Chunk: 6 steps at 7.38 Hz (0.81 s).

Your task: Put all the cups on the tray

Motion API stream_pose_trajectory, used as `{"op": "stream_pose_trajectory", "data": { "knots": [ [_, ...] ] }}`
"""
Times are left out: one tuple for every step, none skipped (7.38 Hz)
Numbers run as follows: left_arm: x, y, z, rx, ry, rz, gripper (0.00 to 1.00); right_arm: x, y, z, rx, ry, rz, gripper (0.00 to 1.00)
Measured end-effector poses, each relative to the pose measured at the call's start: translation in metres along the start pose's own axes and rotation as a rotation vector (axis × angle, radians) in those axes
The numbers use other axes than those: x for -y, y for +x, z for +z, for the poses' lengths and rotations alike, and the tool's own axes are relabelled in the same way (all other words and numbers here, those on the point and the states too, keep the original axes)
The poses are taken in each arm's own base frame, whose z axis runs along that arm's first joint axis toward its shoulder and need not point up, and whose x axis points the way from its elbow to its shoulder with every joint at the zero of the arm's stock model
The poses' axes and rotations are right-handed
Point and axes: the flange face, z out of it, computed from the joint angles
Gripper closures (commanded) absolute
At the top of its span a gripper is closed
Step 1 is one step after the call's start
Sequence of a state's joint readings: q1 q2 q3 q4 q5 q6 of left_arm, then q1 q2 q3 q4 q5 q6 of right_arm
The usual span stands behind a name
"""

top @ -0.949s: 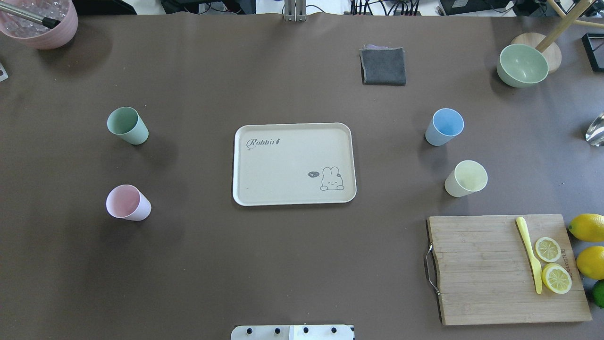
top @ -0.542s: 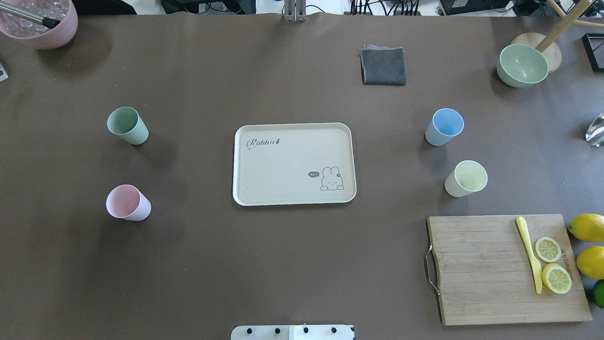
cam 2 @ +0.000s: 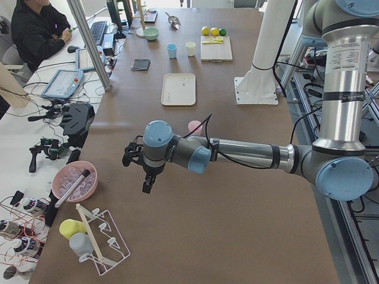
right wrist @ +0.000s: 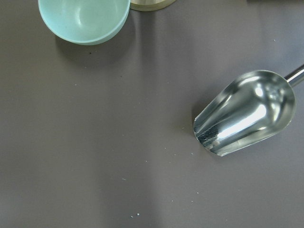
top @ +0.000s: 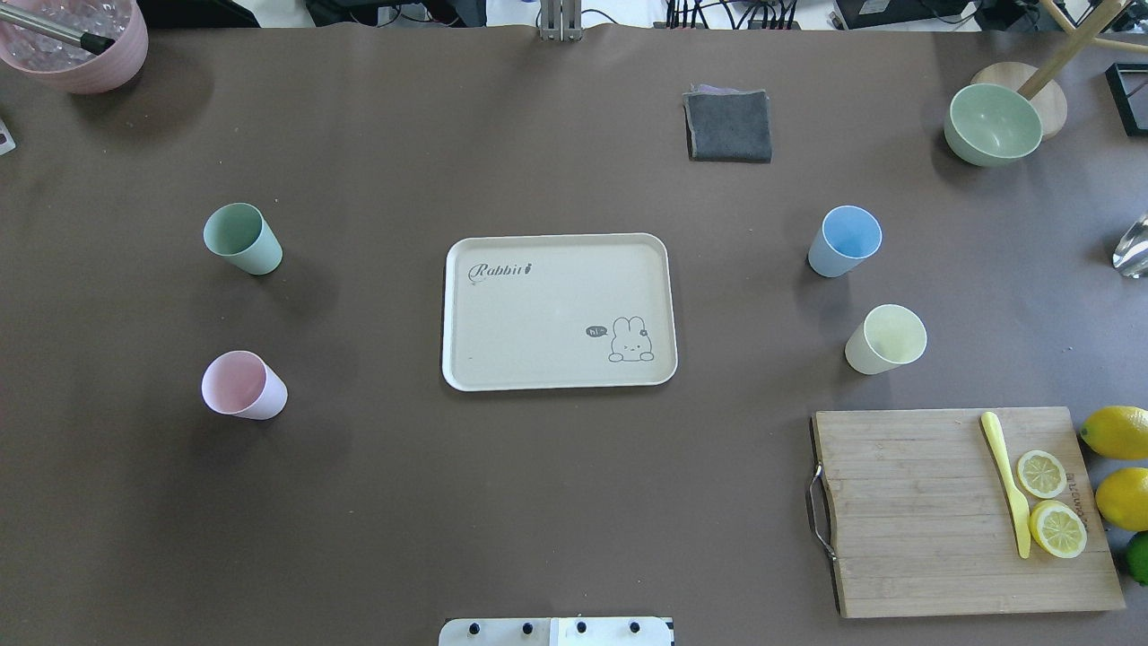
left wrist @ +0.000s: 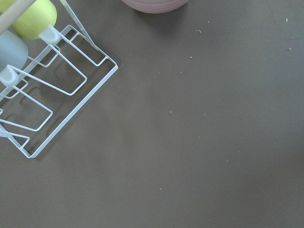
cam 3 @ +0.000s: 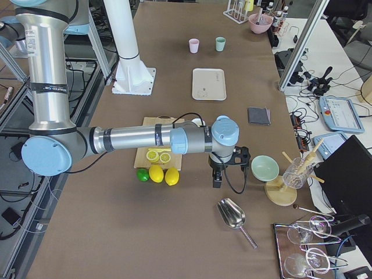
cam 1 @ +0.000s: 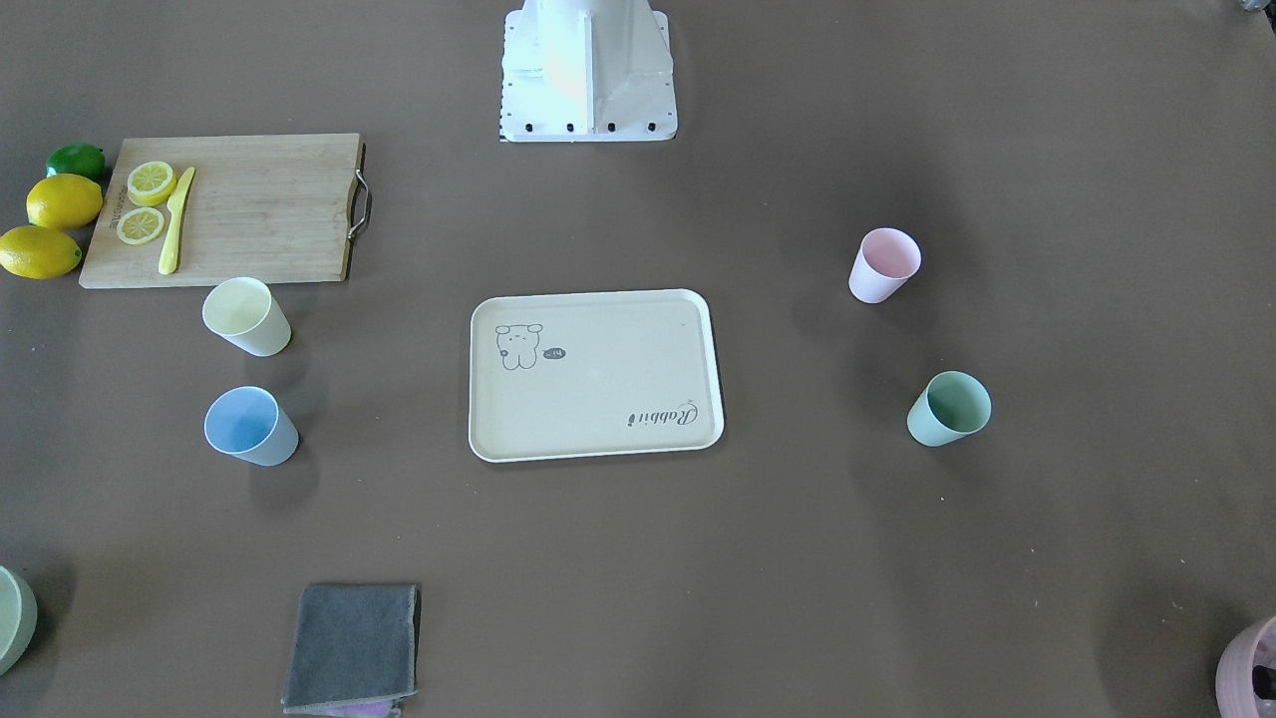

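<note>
Cream and flat, the tray (top: 556,309) lies in the middle of the bench (top: 574,502), and no cup is on it yet. All 4 cups stand upright with their mouths up, well apart from the tray.

On the tray's left side, the robot's own left, are the green cup (top: 240,238) and the pink cup (top: 242,385). The pink one is closer to the robot. On the tray's right side are the blue cup (top: 844,240) and the yellow cup (top: 885,338). Each cup is small, smooth and dull, with no handle.

The left gripper (cam 2: 147,184) hangs far out past the green and pink cups, so those 2 lie between it and the tray. The right gripper (cam 3: 217,179) hangs far out on the tray's other side, past the blue and yellow cups. I think the left gripper should take the left pair and the right gripper the right pair. Each gripper shows only from the side, so I cannot tell if it is wide or narrow.
</note>
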<state>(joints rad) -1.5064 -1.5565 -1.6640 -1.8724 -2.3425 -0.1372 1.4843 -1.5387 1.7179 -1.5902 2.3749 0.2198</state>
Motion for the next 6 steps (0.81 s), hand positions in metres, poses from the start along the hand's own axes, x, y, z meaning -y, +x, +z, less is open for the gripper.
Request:
{"op": "stream_pose_trajectory", "data": {
  "knots": [
    [-0.001, 0.003, 0.0, -0.031, -0.001, 0.003, 0.02, 0.001, -0.04, 0.002, 0.001, 0.002, 0.011, 0.0],
    [-0.001, 0.006, -0.001, -0.054, 0.001, 0.009, 0.02, 0.0, -0.084, 0.005, 0.006, 0.001, 0.016, 0.0],
    [-0.001, 0.007, -0.001, -0.067, 0.009, 0.018, 0.02, -0.005, -0.126, 0.009, 0.015, -0.003, 0.016, 0.0],
    [-0.001, 0.008, -0.001, -0.073, 0.019, 0.029, 0.02, -0.012, -0.168, 0.014, 0.02, -0.006, 0.015, 0.0],
    [-0.001, 0.008, -0.001, -0.074, 0.025, 0.034, 0.02, -0.023, -0.2, 0.021, 0.022, -0.01, 0.018, 0.0],
    [-0.001, 0.008, -0.001, -0.075, 0.027, 0.035, 0.02, -0.033, -0.221, 0.034, 0.025, -0.009, 0.016, 0.0]
  ]
}}
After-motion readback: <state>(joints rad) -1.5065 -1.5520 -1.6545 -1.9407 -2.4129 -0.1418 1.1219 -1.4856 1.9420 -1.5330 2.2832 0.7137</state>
